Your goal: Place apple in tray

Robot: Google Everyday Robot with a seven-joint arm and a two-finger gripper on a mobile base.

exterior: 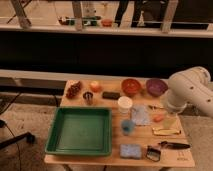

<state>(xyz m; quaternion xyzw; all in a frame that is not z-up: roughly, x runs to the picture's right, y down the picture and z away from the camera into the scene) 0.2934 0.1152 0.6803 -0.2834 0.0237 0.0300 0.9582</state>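
Sponge point(131, 150) and tray point(80, 131) line the table's point(187, 159) front edge; the apple point(94, 86) sits at the back edge. Spread and empty, the gripper point(169, 114) hangs over the right edge; reaching across could clip the bowl point(131, 86).

Hand hidden under arm point(192, 87); arm cropped right.

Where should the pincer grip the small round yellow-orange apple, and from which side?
Probably across its round middle, from above: the small round yellow-orange apple stands free, but the dark red grape bunch lies close beside it and a small dark cup before it. The pincer hangs over the wooden table's right end.
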